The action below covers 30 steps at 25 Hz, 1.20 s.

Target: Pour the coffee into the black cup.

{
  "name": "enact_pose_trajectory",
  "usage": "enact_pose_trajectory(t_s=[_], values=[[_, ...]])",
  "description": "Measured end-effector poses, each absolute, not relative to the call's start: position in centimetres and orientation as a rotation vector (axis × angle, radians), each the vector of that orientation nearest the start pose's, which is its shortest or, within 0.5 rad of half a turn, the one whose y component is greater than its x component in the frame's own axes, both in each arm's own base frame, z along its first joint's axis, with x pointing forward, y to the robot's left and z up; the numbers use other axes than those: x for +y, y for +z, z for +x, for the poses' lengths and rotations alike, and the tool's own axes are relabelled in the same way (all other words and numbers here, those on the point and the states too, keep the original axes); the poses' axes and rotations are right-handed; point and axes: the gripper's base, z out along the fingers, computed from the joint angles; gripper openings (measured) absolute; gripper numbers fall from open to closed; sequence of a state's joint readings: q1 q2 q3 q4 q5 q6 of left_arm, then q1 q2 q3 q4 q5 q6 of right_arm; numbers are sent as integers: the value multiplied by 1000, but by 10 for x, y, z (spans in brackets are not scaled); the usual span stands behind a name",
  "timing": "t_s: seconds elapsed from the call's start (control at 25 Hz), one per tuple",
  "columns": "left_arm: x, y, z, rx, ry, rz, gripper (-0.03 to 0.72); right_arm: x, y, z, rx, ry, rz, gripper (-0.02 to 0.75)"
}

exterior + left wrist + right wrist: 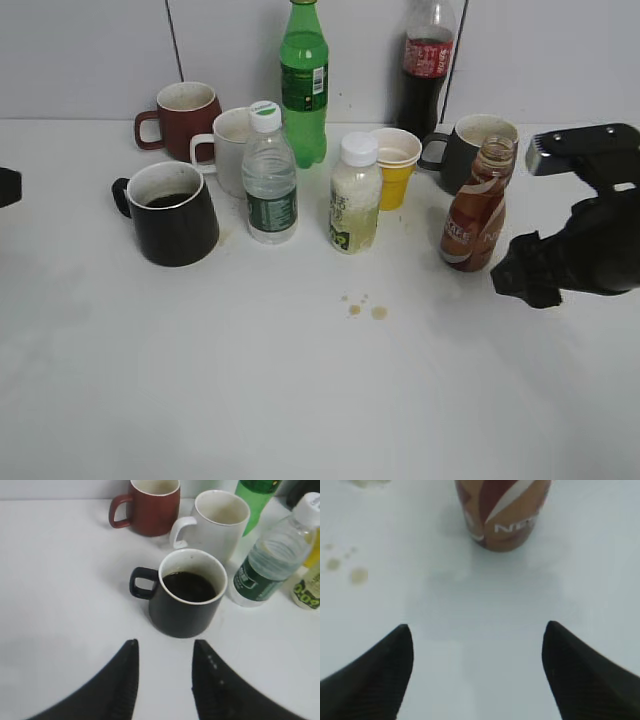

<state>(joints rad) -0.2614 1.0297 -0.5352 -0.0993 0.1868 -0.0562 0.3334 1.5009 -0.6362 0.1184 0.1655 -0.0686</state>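
The black cup [172, 213] stands upright on the left of the table with dark coffee inside; it also shows in the left wrist view [186, 595]. The brown coffee bottle [480, 206], uncapped, stands upright on the right; its base shows in the right wrist view [503, 511]. My right gripper [477, 637] is open and empty, just in front of and to the right of the bottle, apart from it [535, 275]. My left gripper [164, 649] is open and empty, high above the table to the left of the black cup; only a sliver of that arm shows at the exterior view's left edge.
Behind stand a red mug [182, 118], a white mug [228, 148], a water bottle [269, 178], a green bottle [303, 82], a white-capped juice bottle [355, 196], a yellow paper cup [395, 166], a cola bottle [425, 66] and a dark grey mug [470, 148]. Coffee drops [365, 308] lie mid-table.
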Motion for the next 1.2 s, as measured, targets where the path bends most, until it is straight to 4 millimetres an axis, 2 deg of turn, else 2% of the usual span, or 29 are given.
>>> enact_pose_trajectory(t_s=[0.2,0.24,0.4,0.64,0.84,0.96,1.08,1.2], values=[[-45,283,154,2223,-270,163,281,78,219,210,2556,210,-401,596],[-42,290,140,2210,-269,175,281,75,229,200,2560,217,-407,596],[-33,307,108,2207,-237,212,281,62,263,156,2541,242,-433,596],[-20,309,60,2244,-233,232,281,41,295,94,2420,251,-456,596],[-15,305,38,2283,-229,244,281,22,307,53,2277,184,-458,596],[-14,303,34,2301,-225,248,281,13,301,33,2207,168,-447,595],[-14,303,33,2293,-212,278,281,9,287,21,2193,167,-446,594],[-14,296,37,2289,-202,296,281,6,285,14,2156,170,-439,594]])
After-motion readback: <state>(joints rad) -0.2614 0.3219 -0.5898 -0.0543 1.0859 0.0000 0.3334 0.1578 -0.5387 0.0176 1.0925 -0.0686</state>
